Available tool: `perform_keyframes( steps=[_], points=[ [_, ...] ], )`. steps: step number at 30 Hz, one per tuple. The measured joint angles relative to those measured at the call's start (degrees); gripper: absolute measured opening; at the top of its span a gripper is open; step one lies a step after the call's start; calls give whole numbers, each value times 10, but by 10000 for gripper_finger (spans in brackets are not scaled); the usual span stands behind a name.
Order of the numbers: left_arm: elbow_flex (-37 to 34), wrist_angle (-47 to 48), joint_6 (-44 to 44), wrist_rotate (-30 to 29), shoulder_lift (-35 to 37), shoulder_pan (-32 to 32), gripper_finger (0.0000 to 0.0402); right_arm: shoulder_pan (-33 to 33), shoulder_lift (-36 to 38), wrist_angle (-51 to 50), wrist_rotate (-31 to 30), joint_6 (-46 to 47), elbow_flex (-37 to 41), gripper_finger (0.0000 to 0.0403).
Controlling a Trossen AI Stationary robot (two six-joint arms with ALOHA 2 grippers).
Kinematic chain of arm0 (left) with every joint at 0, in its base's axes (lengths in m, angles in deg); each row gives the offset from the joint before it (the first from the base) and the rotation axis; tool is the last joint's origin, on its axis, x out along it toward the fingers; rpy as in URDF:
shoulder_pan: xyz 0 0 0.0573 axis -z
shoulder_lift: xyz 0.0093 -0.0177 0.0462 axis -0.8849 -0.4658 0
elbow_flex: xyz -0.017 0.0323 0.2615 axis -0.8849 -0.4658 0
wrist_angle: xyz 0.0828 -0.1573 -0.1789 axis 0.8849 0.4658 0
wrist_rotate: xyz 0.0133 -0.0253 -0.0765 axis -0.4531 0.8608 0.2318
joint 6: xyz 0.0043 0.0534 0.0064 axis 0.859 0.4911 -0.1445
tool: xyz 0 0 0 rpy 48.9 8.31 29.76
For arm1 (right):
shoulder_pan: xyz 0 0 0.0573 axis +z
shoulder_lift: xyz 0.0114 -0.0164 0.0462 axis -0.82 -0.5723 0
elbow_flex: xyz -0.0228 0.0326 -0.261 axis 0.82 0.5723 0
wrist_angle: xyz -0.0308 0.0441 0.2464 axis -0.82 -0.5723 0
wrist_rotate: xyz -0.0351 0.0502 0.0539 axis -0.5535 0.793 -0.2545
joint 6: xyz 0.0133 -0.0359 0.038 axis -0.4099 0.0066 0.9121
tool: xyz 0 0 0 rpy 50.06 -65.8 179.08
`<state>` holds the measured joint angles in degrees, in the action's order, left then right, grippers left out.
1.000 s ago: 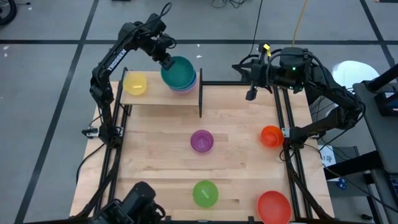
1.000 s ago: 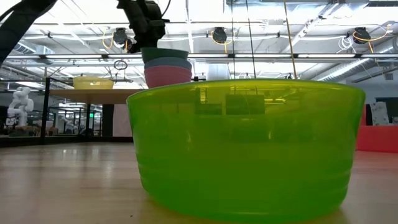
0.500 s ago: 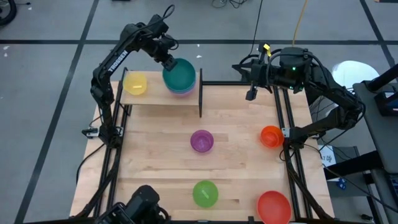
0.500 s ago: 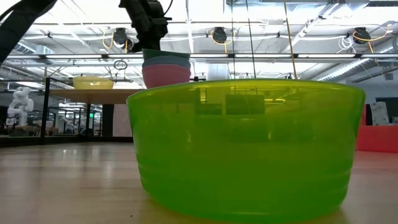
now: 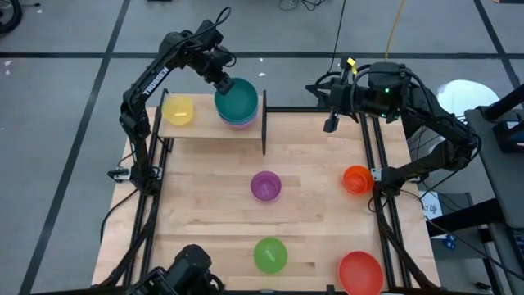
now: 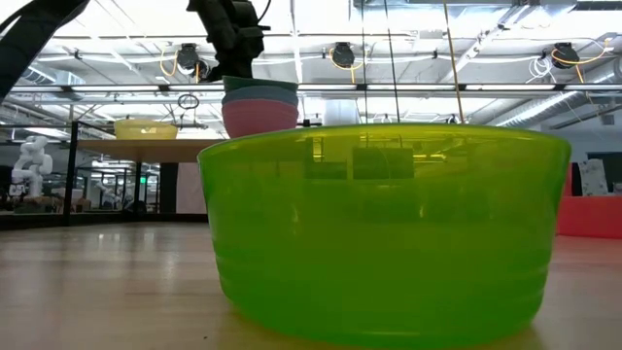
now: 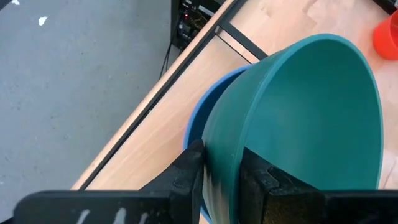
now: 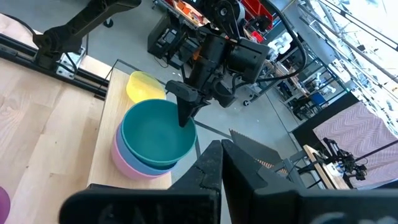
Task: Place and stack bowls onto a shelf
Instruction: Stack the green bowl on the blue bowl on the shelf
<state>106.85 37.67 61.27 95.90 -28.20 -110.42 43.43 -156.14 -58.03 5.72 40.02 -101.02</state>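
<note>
Left jaws (image 5: 221, 82): I am seeing them clenched on the rim of the teal bowl (image 5: 237, 98), one finger inside, one outside, at the bowl's 10 o'clock edge in the high view.
Teal bowl: it is sitting nested on top of the blue bowl (image 7: 198, 118) and the pink bowl (image 6: 260, 118), the three forming one stack.
Stack: it is resting on the shelf (image 5: 205, 125), toward its right end, at 12 o'clock on the surface (image 5: 205, 213).
Yellow bowl (image 5: 178, 109): it is sitting on the shelf's left end, well apart from the stack.
Purple bowl (image 5: 265, 186): it is lying near the middle of the surface.
Green bowl (image 5: 270, 254): it is lying at 6 o'clock, filling the low view.
Orange bowl (image 5: 356, 179): it is sitting at 3 o'clock by the right rail.
Red bowl (image 5: 361, 273): it is sitting at 5 o'clock, at the corner.
Right jaws (image 8: 222, 163): I am seeing them pressed together with nothing between them, the arm waiting at 1 o'clock, off the surface's far right corner.
</note>
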Motion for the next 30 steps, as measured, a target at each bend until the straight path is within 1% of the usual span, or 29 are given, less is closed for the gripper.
perform_keyframes(
  steps=[8, 14, 18, 21, 25, 30],
  points=[
    [0, 9, 0, 0, 0, 0, 68, 0, 0, 0, 0, -1, 0, 0],
    [0, 6, 5, 0, 0, 0, 25, 0, 0, 0, 0, -4, 0, 0],
    [0, 3, -4, 0, 0, 0, 12, 0, 0, 0, 0, -4, 0, 0],
    [0, 3, -5, 2, 0, 0, 21, 0, 0, 0, 0, -4, 0, 0],
    [0, 3, 1, 24, 0, 0, 51, 0, 0, 0, 0, -4, 0, 0],
    [0, 3, -8, 25, 0, 0, 80, 0, 0, 0, 0, -4, 0, 0]
  ],
)
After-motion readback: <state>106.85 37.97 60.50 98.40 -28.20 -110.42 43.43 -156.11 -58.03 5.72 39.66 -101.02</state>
